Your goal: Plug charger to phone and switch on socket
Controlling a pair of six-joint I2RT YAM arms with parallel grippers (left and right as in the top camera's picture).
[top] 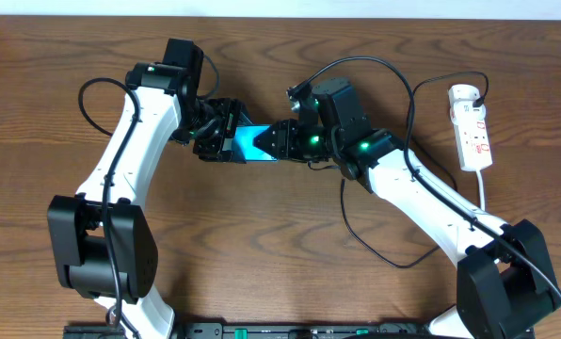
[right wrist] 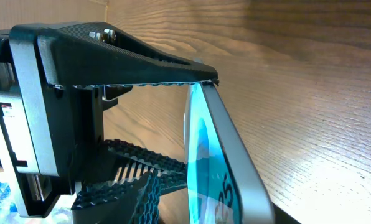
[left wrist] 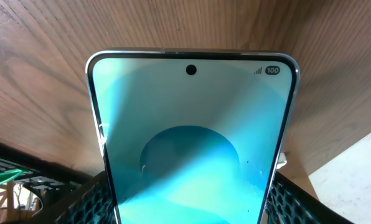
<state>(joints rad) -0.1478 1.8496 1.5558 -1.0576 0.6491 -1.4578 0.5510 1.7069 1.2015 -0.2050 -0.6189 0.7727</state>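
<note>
The phone (top: 252, 143) with its teal screen is held over the table's middle. My left gripper (top: 234, 141) is shut on it, with the ribbed pads (left wrist: 86, 200) pressed to both long edges of the phone (left wrist: 192, 137). From the other side my right gripper (top: 283, 141) straddles the end away from the text. One finger (right wrist: 145, 200) stands a little off the screen of the phone (right wrist: 218, 163), so the jaws are open. The charger (top: 424, 90) runs as a thin black cable left from the socket (top: 472, 129); its tip is hidden.
The socket lies at the right edge of the wooden table (top: 262, 245), and its white cord (top: 481, 188) trails toward the front. A black cable loop (top: 393, 264) lies in front of the right arm. A pale sheet (left wrist: 360, 174) shows in a corner of the left wrist view.
</note>
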